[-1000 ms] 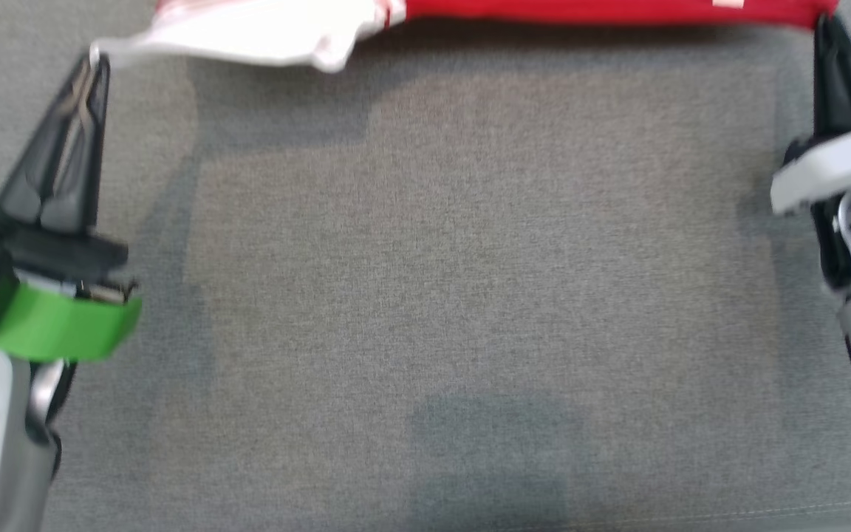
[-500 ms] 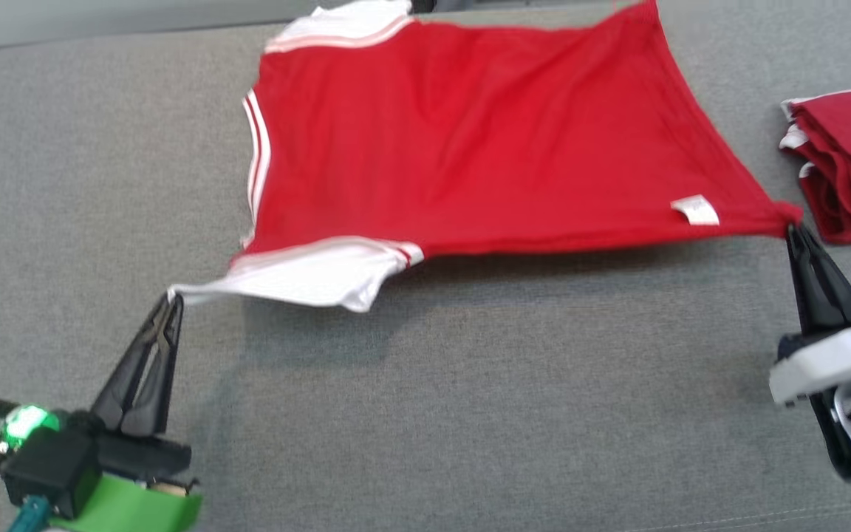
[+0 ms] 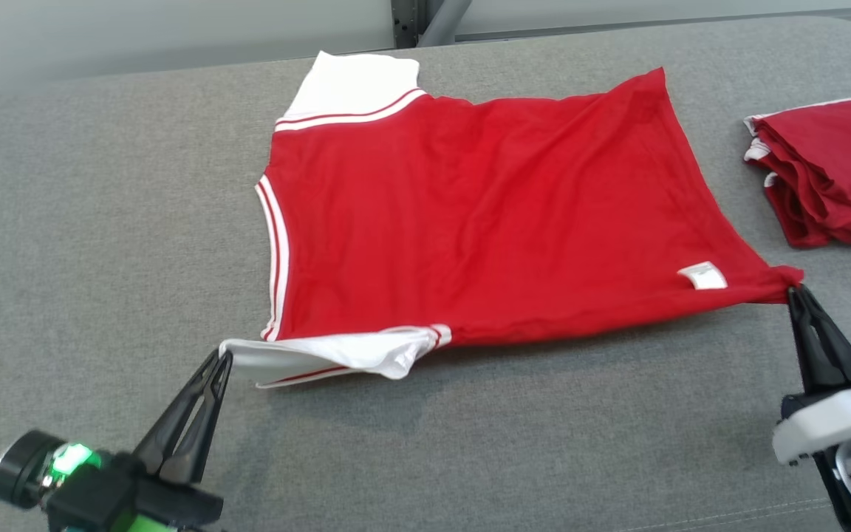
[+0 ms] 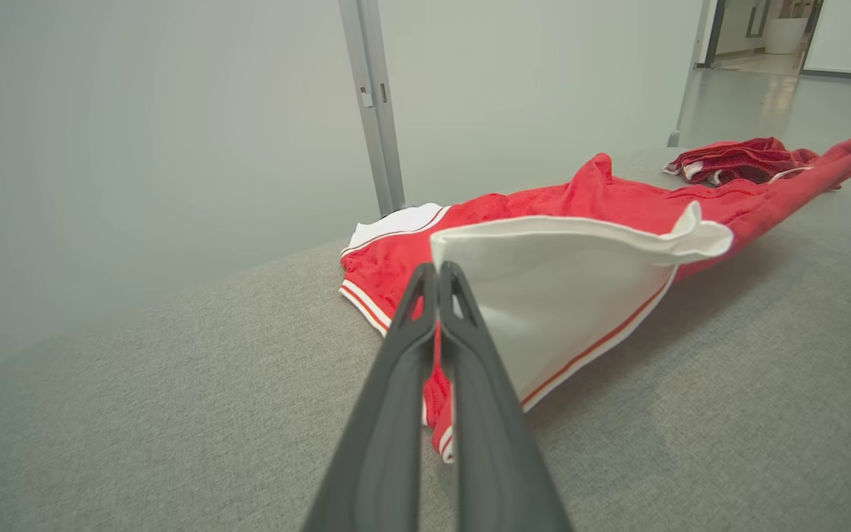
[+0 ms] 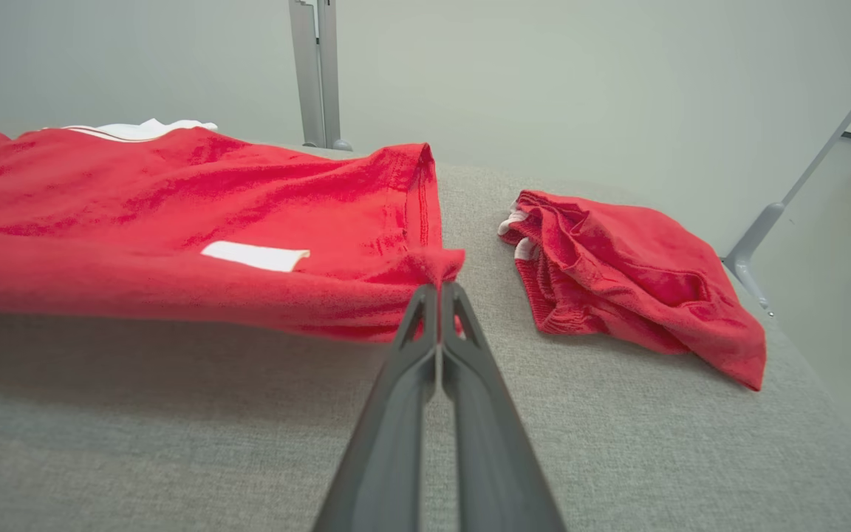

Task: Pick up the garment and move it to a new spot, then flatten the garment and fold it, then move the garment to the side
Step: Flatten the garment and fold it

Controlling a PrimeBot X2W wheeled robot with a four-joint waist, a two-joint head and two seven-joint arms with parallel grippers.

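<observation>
Head view: red white-sleeved jersey spread on grey fabric surface; left gripper clamped on its sleeve tip, right gripper on its hem corner. Left wrist view: metal post behind. Right wrist view: crumpled red cloth pile near, apart; bare fabric in front.

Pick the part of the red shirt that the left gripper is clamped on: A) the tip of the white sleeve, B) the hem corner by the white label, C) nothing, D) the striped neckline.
A: the left gripper is shut on the tip of the white sleeve of the red shirt.
</observation>
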